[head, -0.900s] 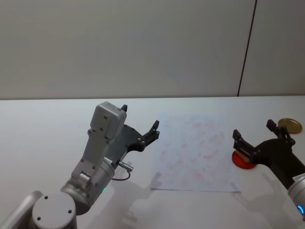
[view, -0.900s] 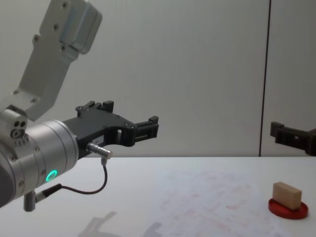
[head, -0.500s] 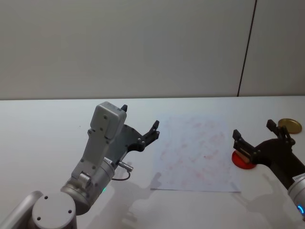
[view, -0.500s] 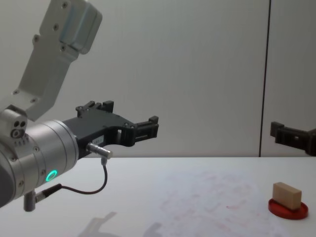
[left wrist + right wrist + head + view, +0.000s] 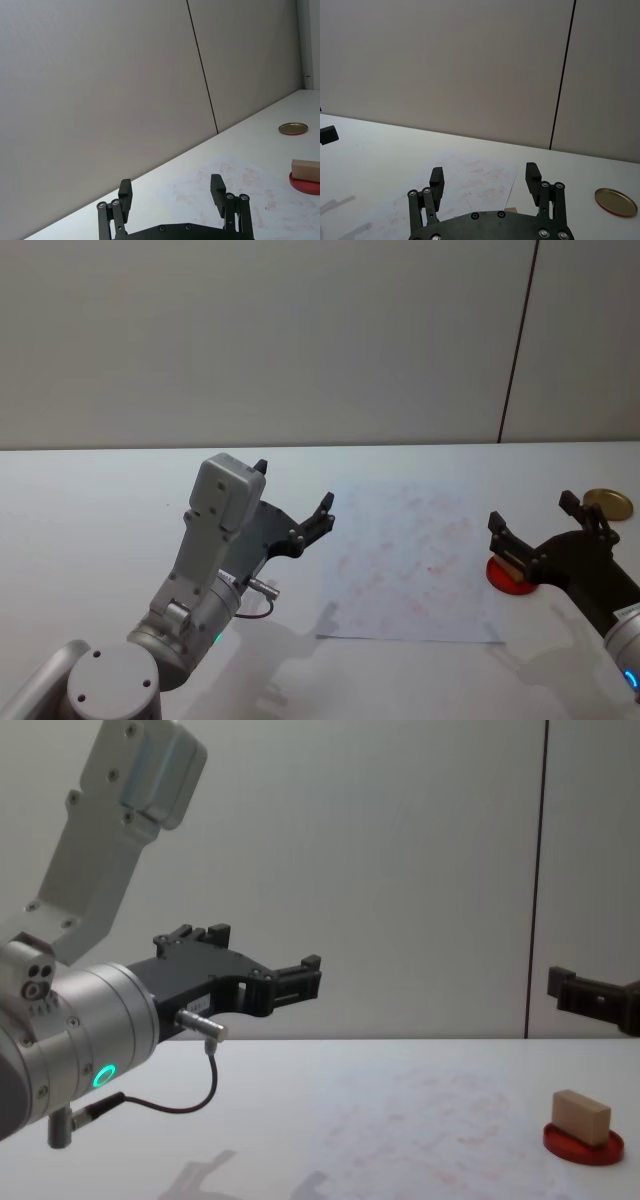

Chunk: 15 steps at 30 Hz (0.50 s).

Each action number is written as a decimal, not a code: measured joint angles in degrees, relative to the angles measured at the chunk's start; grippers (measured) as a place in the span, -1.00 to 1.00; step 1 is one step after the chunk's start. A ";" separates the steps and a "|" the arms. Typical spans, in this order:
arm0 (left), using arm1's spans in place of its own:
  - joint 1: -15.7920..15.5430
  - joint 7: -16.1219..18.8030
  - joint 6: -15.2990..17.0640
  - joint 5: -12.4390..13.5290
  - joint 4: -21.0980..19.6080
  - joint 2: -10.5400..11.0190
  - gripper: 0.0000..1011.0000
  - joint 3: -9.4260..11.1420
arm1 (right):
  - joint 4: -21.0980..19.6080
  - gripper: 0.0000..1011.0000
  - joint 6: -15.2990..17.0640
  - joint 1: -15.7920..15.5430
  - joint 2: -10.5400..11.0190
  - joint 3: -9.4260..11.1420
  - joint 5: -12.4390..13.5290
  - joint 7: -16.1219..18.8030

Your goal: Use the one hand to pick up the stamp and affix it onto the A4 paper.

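The stamp (image 5: 581,1116) sits on a red disc (image 5: 585,1146) on the tabletop (image 5: 100,500), just right of the paper (image 5: 410,560). The right tool (image 5: 531,510) hovers above the stamp, fingers spread, not touching it. The left tool (image 5: 294,483), also spread, hangs left of the paper.

white tbl (image 5: 100,500) — w/ a4 paper (image 5: 410,560), red disc (image 5: 581,1154), gold lid (image 5: 608,502).

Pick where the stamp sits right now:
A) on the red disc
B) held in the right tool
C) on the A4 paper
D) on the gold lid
A: the stamp rests on the red disc, right of the A4 paper, untouched by the open right tool.
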 joint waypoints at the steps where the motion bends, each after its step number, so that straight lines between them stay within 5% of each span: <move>1: 0.00 0.01 0.00 0.00 0.00 0.00 0.96 0.00 | 0.02 0.98 0.00 0.00 0.00 0.01 0.00 0.01; 15: 0.00 0.00 0.00 0.00 0.00 0.00 0.96 0.00 | 1.49 0.98 0.26 0.34 1.28 1.22 0.76 1.89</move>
